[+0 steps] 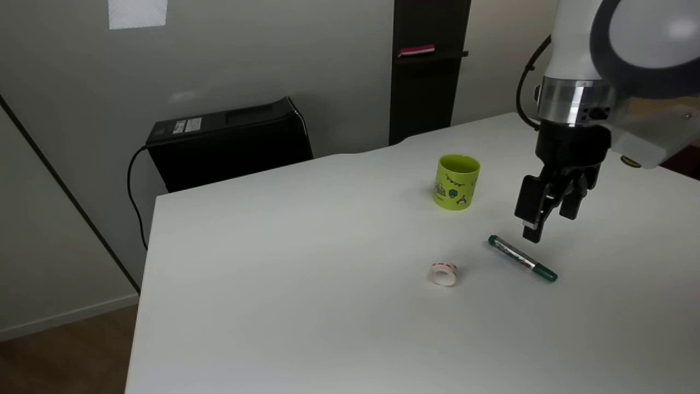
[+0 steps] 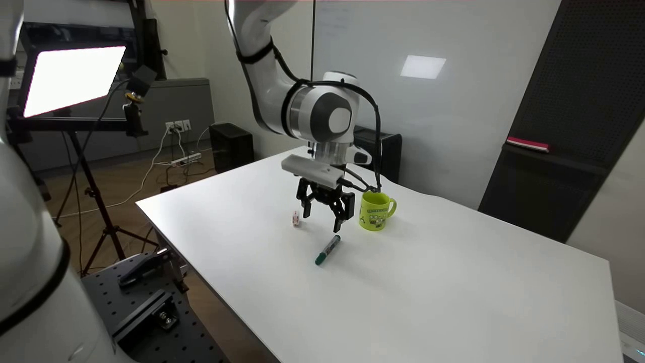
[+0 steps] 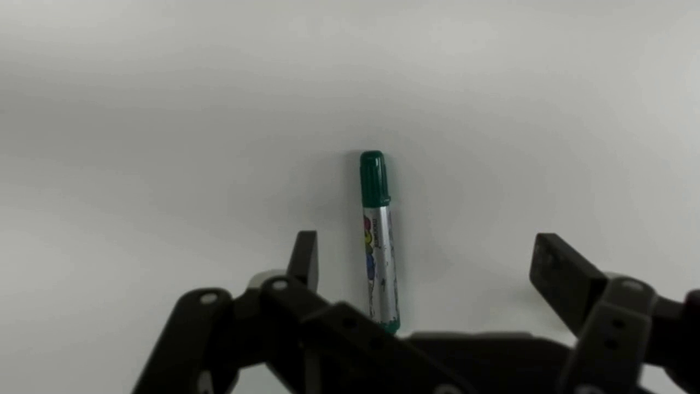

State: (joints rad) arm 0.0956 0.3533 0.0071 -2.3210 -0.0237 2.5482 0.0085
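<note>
A green-capped marker with a silver, printed barrel lies on the white table in all three views. My gripper is above it, jaws wide apart and nothing held. In the wrist view the marker shows between the fingers, closer to the left one, its lower end meeting the gripper's dark body. Both exterior views show the gripper raised off the tabletop. A lime-green mug with printed figures stands upright nearby; its handle appears in an exterior view. A small white-and-red tape roll stands on its edge.
The white table carries these things. Behind its far edge is a black box against the wall. A red item rests on a dark ledge. A lit panel lamp on a tripod stands off the table's side.
</note>
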